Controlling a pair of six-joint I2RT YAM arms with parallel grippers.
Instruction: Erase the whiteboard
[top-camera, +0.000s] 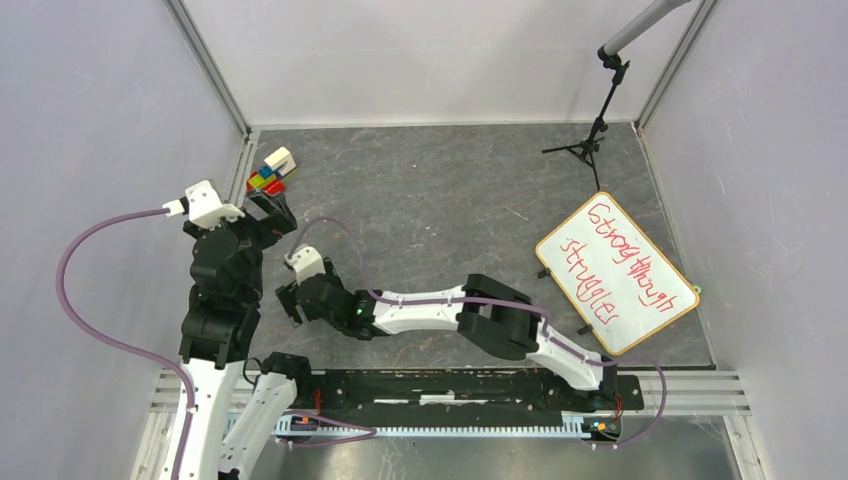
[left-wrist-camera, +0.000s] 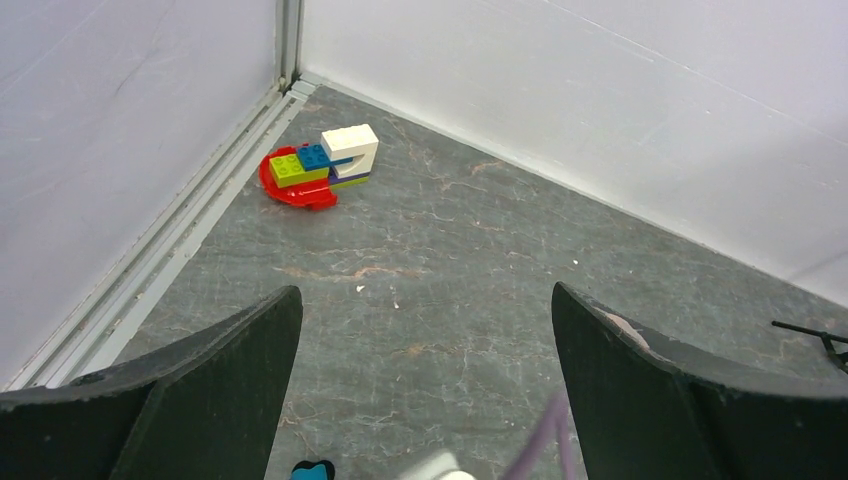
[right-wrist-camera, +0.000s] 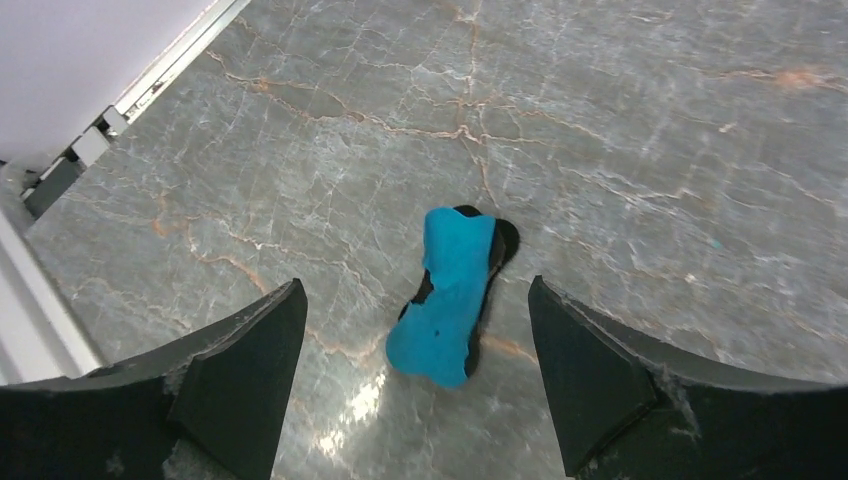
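The whiteboard (top-camera: 617, 272) lies tilted at the right of the table, white with a light frame and red handwriting on it. A blue eraser (right-wrist-camera: 450, 295) with a black underside lies on the grey table. In the right wrist view it sits just ahead of and between the spread fingers. My right gripper (right-wrist-camera: 415, 290) is open and hovers over it at the left of the table (top-camera: 288, 300), not touching. My left gripper (left-wrist-camera: 427, 292) is open and empty, pointing at the far left corner (top-camera: 275, 212). A bit of the eraser (left-wrist-camera: 312, 470) shows below it.
A small stack of coloured toy bricks (top-camera: 270, 172) sits near the back left corner, also in the left wrist view (left-wrist-camera: 320, 165). A black tripod stand (top-camera: 595, 130) stands at the back right. White walls enclose the table on three sides.
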